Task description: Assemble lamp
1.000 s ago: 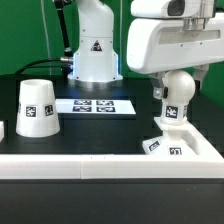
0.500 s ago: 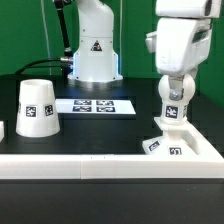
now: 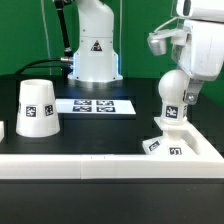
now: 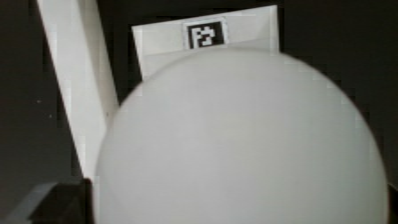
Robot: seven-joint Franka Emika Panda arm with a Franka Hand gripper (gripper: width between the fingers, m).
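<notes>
Gripper (image 3: 182, 88) is seen at the bulb (image 3: 171, 100), right near side; clamped or loose cannot be told. Bulb is seated upright on the base (image 3: 178, 142). Judged light, stiff, smooth, slippery; best taken across the widest part, squeezed gently.

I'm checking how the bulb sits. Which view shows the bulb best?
The exterior view: the bulb shows almost whole, upright on the base, its tag facing the camera. The wrist view shows only its rounded white surface up close, filling most of the picture, with its foot hidden.
</notes>
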